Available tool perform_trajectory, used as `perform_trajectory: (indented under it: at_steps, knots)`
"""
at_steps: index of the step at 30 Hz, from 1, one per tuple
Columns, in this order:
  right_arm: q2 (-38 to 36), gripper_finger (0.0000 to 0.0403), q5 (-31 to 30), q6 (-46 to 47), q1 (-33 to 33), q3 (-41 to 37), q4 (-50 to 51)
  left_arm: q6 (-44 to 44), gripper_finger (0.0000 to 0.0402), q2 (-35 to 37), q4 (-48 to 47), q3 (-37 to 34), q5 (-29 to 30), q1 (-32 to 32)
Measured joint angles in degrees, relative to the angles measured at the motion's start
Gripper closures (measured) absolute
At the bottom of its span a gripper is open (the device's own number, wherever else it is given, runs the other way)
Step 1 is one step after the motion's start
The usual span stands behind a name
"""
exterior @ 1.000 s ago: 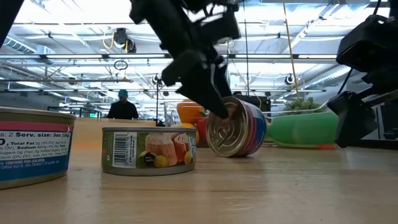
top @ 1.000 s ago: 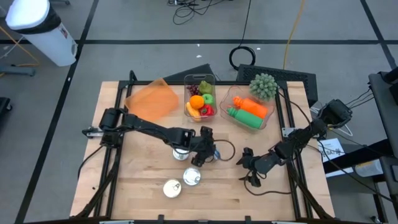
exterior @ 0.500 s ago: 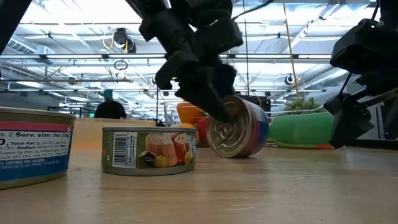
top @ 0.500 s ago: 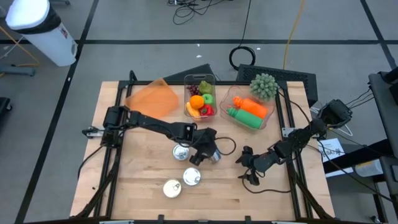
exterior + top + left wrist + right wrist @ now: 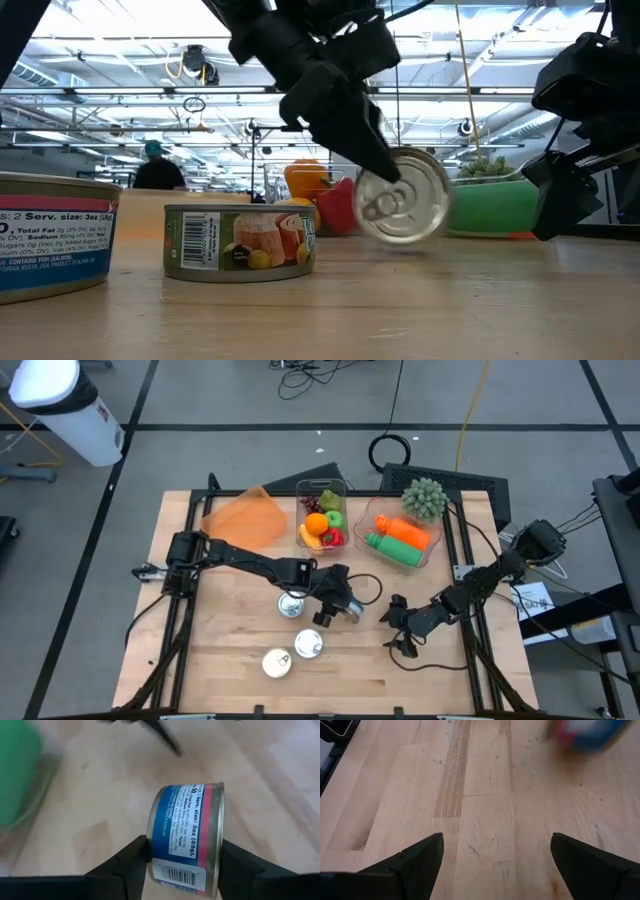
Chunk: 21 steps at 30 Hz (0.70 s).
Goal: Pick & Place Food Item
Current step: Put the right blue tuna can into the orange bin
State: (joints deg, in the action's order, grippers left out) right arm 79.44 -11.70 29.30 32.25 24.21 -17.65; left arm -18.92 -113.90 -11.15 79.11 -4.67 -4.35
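the blue-labelled can (image 5: 186, 837) lay on its side near the worktop's (image 5: 230, 650) middle, clamped across its flat ends by the left end effector (image 5: 184, 862), presumably for lifting. the right end effector (image 5: 492, 857) waited spread wide toward the right edge.

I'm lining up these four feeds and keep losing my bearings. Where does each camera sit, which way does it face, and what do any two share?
High view: above the table, looking straight down; both arms show, left pincer at the centre, right pincer beside it.
Low view: at tabletop height, looking level into the room; the left arm comes from above.
Left wrist view: on the left arm, looking past its fingers clamping the blue-and-pink can.
Right wrist view: on the right arm, looking down at bare wood past spread fingers.
Shared: that can also shows in the low view.
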Motion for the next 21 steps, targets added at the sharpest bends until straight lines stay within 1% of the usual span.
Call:
perform_trajectory:
  at_steps: [3, 7, 11, 13, 15, 17, 19, 21]
  knots:
    - [0.0, 0.0055, 0.02, 0.0, 0.0, 0.0, 0.23, 3.78, 0.0209, 4.18, -4.09, -0.04, 6.33, 0.01]
    - [0.0, 0.0055, 0.02, 0.01, 0.0, 0.0, 0.49, 8.64, 0.0209, 13.57, -13.05, 0.02, 15.61, 1.18]
    - [0.0, 0.0055, 0.02, 0.02, 0.0, 0.0, 0.83, 12.81, 0.0209, 23.51, -23.39, 0.01, 22.9, 4.37]
    - [0.0, 0.0055, 0.02, 0.02, -0.01, 0.0, 0.81, 15.19, 0.0209, 28.78, -26.02, -1.26, 25.99, 7.19]
    - [0.0, 0.0055, 0.02, 0.02, 0.0, 0.0, 0.83, 18.01, 0.0208, 33.98, -25.9, -4.97, 27.17, 11.38]
    - [0.0, 0.0055, 0.02, 0.02, 0.0, 0.0, 0.87, 21.31, 0.0209, 39.27, -24.36, -10.83, 26.39, 16.94]
    - [0.0, 0.0055, 0.02, 0.02, 0.0, 0.0, 1.3, 24.38, 0.0209, 43.81, -21.78, -17.67, 24.42, 23.23]
    - [0.0, 0.0055, 0.02, 0.02, 0.0, 0.0, 1.46, 27.51, 0.0209, 47.94, -18.12, -24.95, 20.93, 30.19]
